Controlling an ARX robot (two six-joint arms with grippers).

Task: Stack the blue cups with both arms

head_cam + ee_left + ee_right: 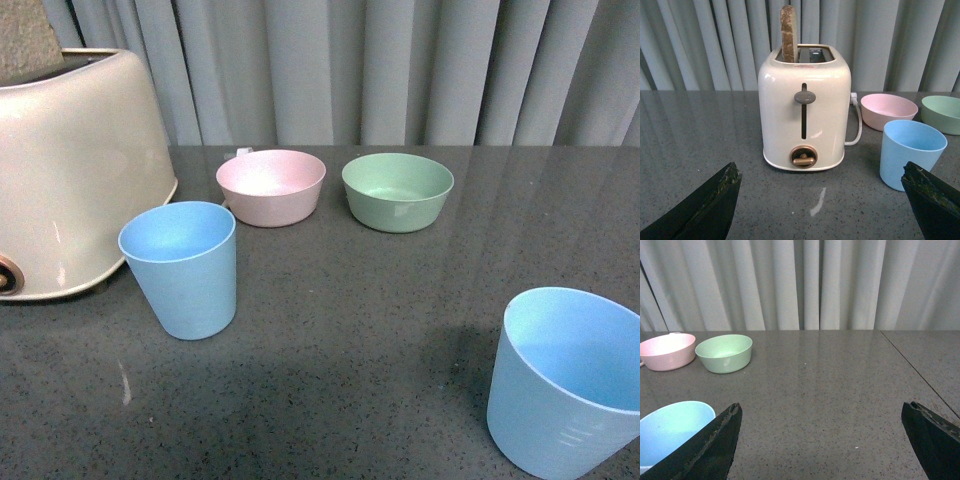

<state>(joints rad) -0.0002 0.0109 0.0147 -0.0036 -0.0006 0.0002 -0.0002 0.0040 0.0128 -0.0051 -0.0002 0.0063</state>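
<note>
Left jaws, right jaws: both spread wide, empty. Nearest: light blue tapered plastic cup (pixel 565 385), upright on dark speckled table (pixel 350 340), close by right jaws. Farther left: matching second cup (pixel 183 268), just beside cream toaster (pixel 70 170). Risk: left jaws clipping toaster, tipping cup.

A rounded cream toaster (pixel 70 170) crowds the left light blue plastic cup (pixel 182 270); bare dark speckled tabletop (pixel 360 340) reaches the right light blue plastic cup (pixel 565 385).

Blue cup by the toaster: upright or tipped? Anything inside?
Upright and empty: the blue cup stands on its base beside the toaster, mouth up, interior bare.
</note>
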